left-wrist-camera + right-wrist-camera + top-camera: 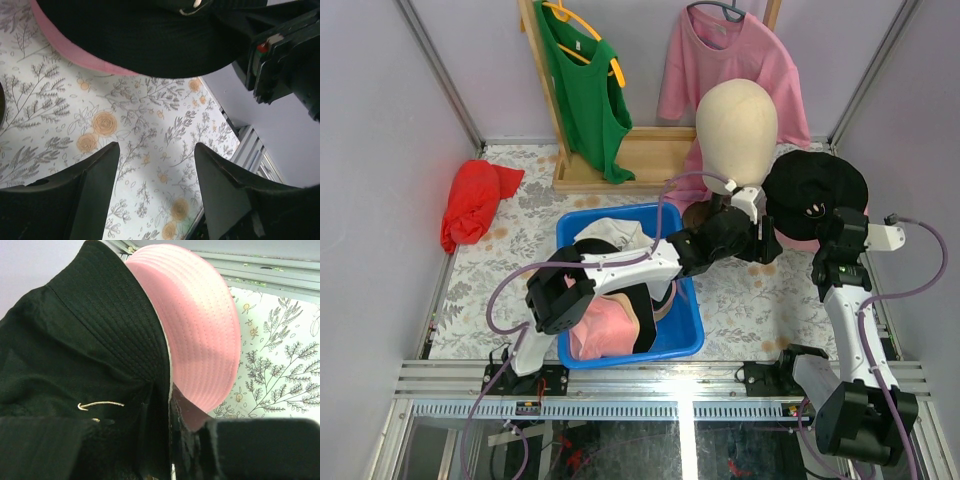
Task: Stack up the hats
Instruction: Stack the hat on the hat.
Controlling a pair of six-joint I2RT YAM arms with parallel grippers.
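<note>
A black bucket hat point(815, 188) lies on top of a pink hat point(798, 243) at the right of the table. In the right wrist view the black hat point(90, 340) covers the left side of the pink hat point(200, 330). My right gripper point(838, 228) point(175, 432) straddles the black hat's brim with its jaws slightly apart, open. Just left of the stack my left gripper point(767, 243) point(157, 150) stands open over bare floral cloth, nothing between its fingers; the black hat point(150, 40) and pink brim point(75, 50) lie ahead of it. More hats, white point(615, 232), pink point(600, 325) and black, fill the blue bin point(685, 335).
A cream mannequin head point(738, 125) stands just behind the left gripper. A red cloth bundle point(475, 200) lies at the far left. A wooden rack point(645, 155) at the back carries a green top point(585, 85) and a pink shirt point(730, 55). Walls close both sides.
</note>
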